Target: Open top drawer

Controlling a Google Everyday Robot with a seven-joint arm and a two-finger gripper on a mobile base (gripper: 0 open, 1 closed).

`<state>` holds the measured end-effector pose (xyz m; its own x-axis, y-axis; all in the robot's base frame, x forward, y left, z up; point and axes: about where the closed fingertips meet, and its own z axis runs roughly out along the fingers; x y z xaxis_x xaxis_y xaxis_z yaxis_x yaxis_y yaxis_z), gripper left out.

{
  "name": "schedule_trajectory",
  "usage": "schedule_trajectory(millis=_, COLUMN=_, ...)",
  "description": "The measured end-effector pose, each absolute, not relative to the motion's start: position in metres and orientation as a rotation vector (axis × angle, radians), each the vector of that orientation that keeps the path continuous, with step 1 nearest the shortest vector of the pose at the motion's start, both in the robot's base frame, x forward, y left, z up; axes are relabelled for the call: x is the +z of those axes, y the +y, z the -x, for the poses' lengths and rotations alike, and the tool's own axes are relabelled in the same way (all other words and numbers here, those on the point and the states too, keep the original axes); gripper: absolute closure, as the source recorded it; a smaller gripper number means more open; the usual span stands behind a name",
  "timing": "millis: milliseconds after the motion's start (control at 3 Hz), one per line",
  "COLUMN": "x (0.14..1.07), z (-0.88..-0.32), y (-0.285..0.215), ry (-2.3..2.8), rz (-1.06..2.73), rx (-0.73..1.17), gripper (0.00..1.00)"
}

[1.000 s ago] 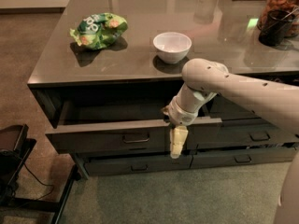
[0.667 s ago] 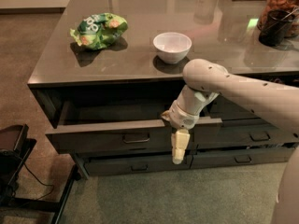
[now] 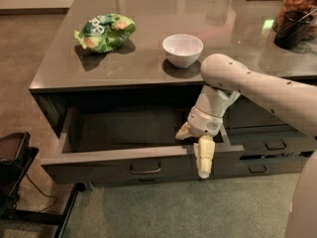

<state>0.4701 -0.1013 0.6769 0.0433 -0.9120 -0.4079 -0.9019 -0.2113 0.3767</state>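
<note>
Pulled further out than a second ago, the top drawer (image 3: 99, 168) stands well open beneath the surface (image 3: 148, 78). With it has come the gripper (image 3: 193, 151), open over the drawer's front panel, one finger (image 3: 205, 157) outside, the other inside.

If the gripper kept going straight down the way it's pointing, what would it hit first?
Probably the front panel's top edge on the wide dark grey top drawer, which the gripper hangs over; depth is unclear.
</note>
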Motion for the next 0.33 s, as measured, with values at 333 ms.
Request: schedule_trajectory(millis=333, x=0.6769, z=-0.4701, y=-0.1013, ry=-1.962, rz=-2.256, rx=-0.906, gripper=0.00)
